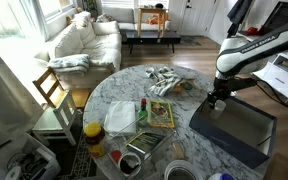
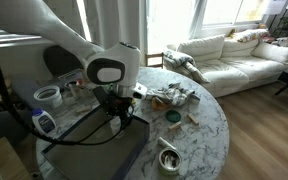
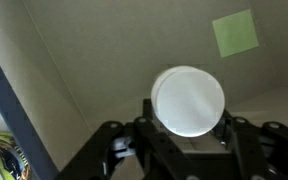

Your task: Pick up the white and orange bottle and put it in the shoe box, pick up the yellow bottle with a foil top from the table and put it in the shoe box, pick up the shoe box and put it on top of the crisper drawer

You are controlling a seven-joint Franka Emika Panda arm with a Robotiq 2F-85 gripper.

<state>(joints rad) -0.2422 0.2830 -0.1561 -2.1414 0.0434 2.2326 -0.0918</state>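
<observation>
- The hand is clamped on either side of the white and orange bottle. Only the bottle's round white end shows in the wrist view, turned toward the camera, which would let it go straight down.
- Behind the bottle is the brown floor of the shoe box, with the dark rim at 9 o'clock and a green sticker at 1 o'clock. The bottle is therefore judged to hang within the box's walls, not yet released.
- In an exterior view the arm reaches down over the box's far edge.
- The crisper drawer stands on the worktop at 9 o'clock of the box, well apart from it, and is probably meant to carry the box later.
- Farthest off, at 11 o'clock, is a sofa.
</observation>
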